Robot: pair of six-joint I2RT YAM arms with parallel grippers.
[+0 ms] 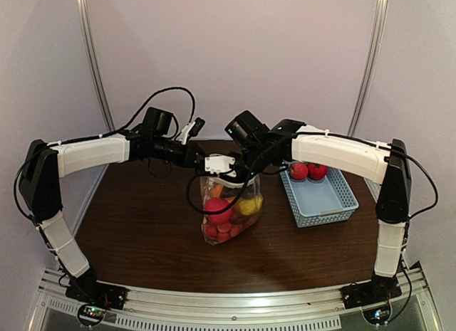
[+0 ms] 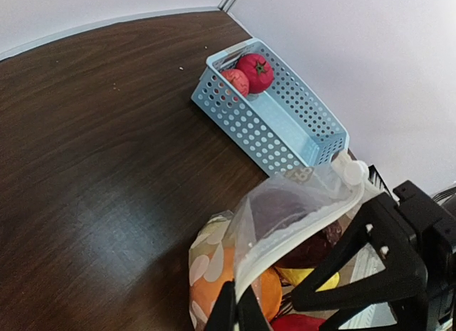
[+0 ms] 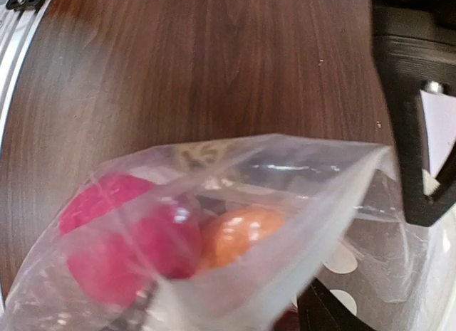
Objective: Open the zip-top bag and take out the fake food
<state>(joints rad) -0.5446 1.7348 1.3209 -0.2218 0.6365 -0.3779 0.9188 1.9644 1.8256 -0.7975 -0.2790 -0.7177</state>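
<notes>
Left end effector (image 2: 237,313) clamps one zip-top bag (image 1: 229,206), right end effector (image 1: 239,173) seemingly apart, two fruits (image 1: 299,171) in basket (image 1: 329,211).

Soft even light, blurry right-wrist foreground.

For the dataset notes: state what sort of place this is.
Probably a robot test booth, not a home kitchen: two arms bolted to a metal rail at the table's edge, plain pale walls close around it, toy fruit in a bag and a blue basket.

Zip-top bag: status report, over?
Left claw shut on zip-top bag rim. Right claw open at its mouth. Fake food mostly inside, two red fruits in basket. Nothing blocking.
</notes>
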